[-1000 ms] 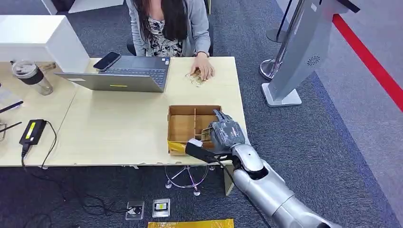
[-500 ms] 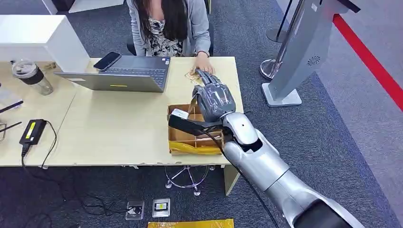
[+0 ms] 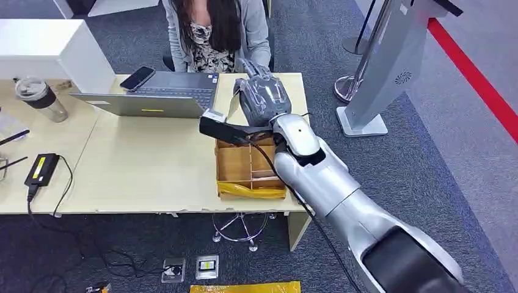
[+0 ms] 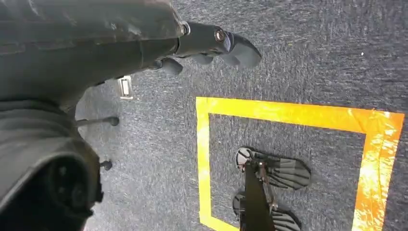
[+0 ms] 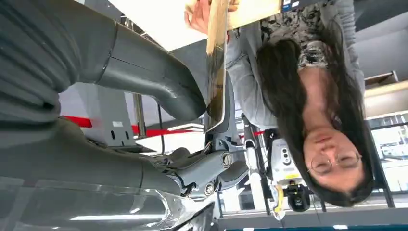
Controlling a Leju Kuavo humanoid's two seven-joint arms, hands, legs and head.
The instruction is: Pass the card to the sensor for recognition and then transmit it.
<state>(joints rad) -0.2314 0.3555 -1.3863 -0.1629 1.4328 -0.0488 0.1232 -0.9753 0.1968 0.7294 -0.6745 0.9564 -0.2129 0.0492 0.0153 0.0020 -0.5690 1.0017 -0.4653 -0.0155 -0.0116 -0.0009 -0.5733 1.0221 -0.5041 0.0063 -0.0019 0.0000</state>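
Right hand: the right hand [image 3: 262,97] is raised at upper centre of the head view, near the seated person [image 3: 217,33].
Card: the card [image 5: 216,62] is pinched edge-on between thumb and fingers [image 5: 211,166].
Box: a divided cardboard box [image 3: 249,166] sits at the desk [image 3: 146,165] edge, lower centre.
Left hand: the left hand [image 4: 211,45] hangs above carpet, fingers extended, nothing held.
Laptop: an open laptop [image 3: 156,97] lies upper left.

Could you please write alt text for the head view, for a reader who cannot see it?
The right robot hand holds a card above the far edge of a wooden table, toward a seated person. Below the arm sits an open divided cardboard box; a laptop lies to the left.
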